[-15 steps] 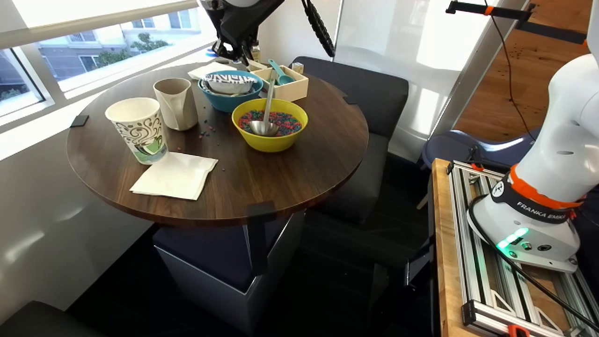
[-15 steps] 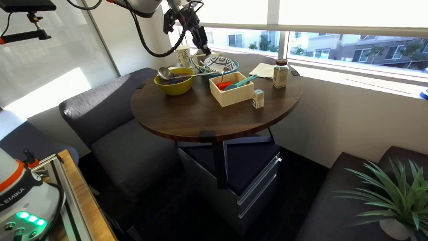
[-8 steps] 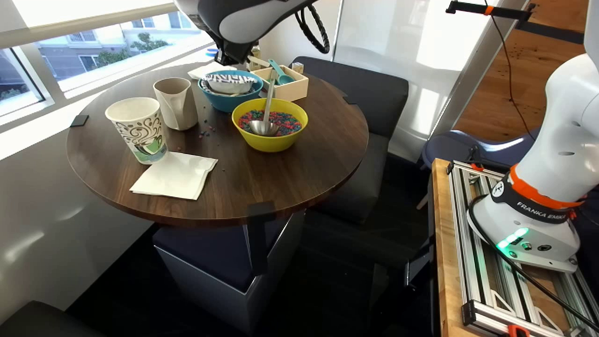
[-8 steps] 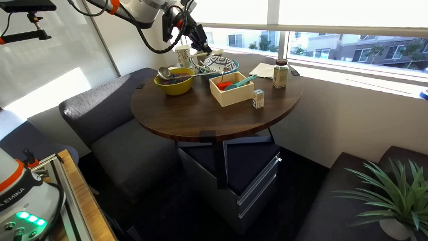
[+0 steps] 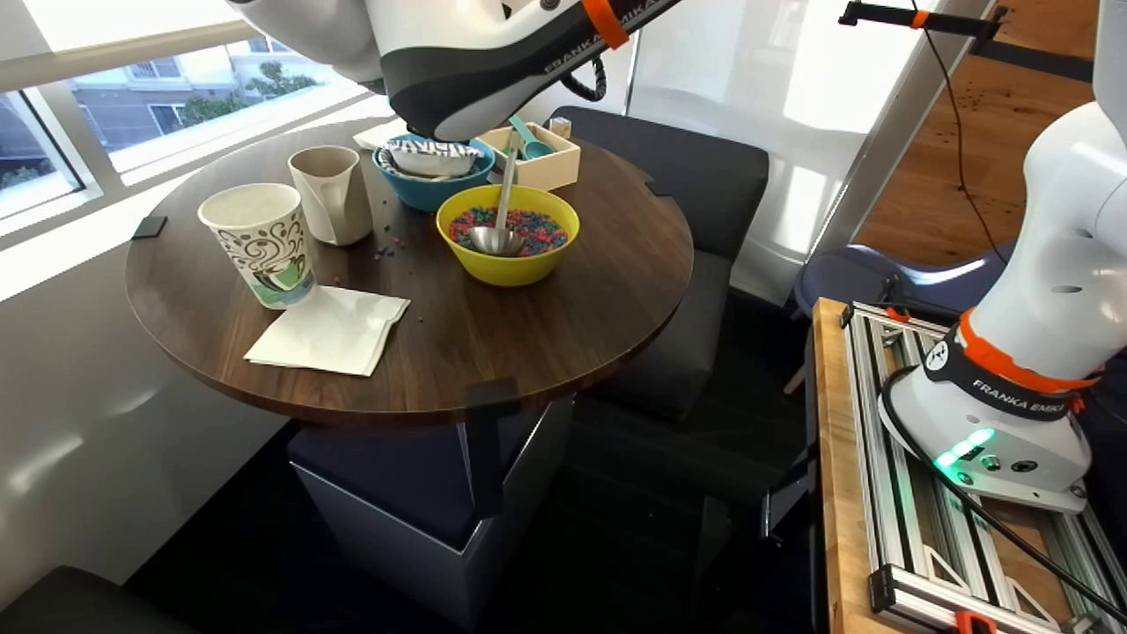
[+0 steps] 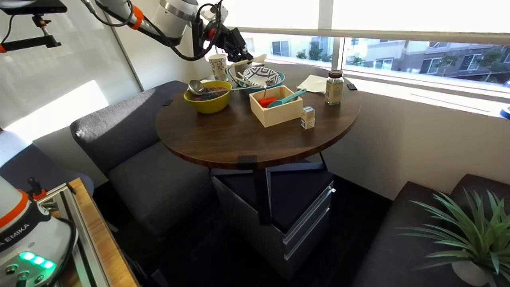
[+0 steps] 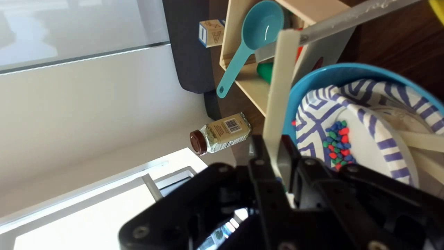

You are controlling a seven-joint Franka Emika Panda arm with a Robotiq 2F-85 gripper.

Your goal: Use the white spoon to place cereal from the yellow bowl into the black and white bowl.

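Observation:
My gripper is shut on the handle of the white spoon. In an exterior view my gripper holds the spoon above the far side of the blue bowl. A few blue and green bits show past the fingers in the wrist view. The black and white bowl sits inside the blue bowl, with some cereal in it; a second patterned rim leans inside. The yellow bowl holds cereal and a metal ladle. My arm hides the gripper in that exterior view.
The blue bowl stands beside a wooden box with a teal scoop. The metal ladle reaches toward the box. A paper cup, beige mug, napkin, spice jar and small block stand around.
My forearm has swung lower across an exterior view and my wrist has turned. The spoon's end has risen and tilted upward near the blue bowl. The bowls on the table have not moved.

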